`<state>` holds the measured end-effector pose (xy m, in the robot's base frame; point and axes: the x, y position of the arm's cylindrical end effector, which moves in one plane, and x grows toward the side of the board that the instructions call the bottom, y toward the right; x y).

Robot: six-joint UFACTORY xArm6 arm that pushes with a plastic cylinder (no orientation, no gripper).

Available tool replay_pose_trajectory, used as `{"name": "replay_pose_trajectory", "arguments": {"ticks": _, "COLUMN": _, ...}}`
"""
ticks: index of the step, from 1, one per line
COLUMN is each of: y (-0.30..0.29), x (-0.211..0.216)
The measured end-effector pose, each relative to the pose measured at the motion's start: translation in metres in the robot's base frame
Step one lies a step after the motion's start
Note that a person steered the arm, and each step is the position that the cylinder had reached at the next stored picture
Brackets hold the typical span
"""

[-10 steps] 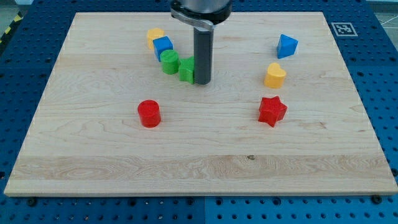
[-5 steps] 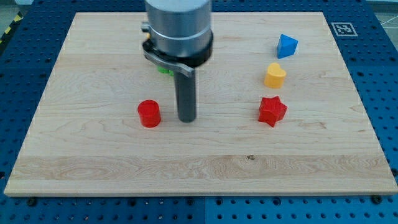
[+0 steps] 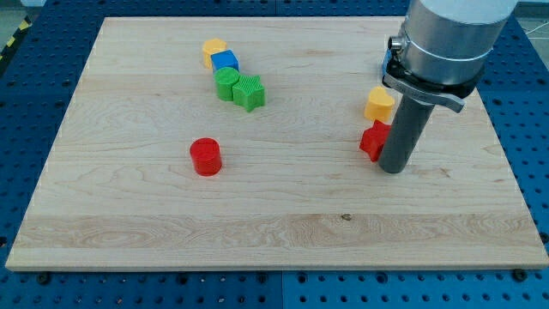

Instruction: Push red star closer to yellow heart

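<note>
The red star (image 3: 372, 140) lies at the board's right, just below the yellow heart (image 3: 378, 104), with no visible gap between them. My tip (image 3: 393, 168) rests on the board against the star's lower right side, and the rod hides part of the star. The arm's grey body covers the board's upper right corner.
A red cylinder (image 3: 206, 157) sits left of centre. Near the top centre a chain of blocks lies together: a yellow block (image 3: 214, 48), a blue block (image 3: 225, 62), a green block (image 3: 228, 83) and a green star (image 3: 250, 92). The wooden board (image 3: 274, 232) ends close on the right.
My tip moved from beside the green blocks toward the bottom near the red cylinder, then far right to the red star. The arm now hides the blue block at the upper right.
</note>
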<state>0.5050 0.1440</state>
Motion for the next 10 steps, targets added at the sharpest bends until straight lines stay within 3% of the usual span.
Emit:
{"name": "replay_pose_trajectory", "arguments": {"ticks": 1, "y": 0.011, "x": 0.025}}
{"name": "replay_pose_trajectory", "arguments": {"ticks": 2, "y": 0.037, "x": 0.023}}
{"name": "replay_pose_trajectory", "arguments": {"ticks": 4, "y": 0.040, "x": -0.039}}
{"name": "replay_pose_trajectory", "arguments": {"ticks": 5, "y": 0.037, "x": -0.051}}
{"name": "replay_pose_trajectory", "arguments": {"ticks": 7, "y": 0.024, "x": -0.003}}
{"name": "replay_pose_trajectory", "arguments": {"ticks": 8, "y": 0.001, "x": -0.002}}
{"name": "replay_pose_trajectory", "arguments": {"ticks": 10, "y": -0.015, "x": -0.077}}
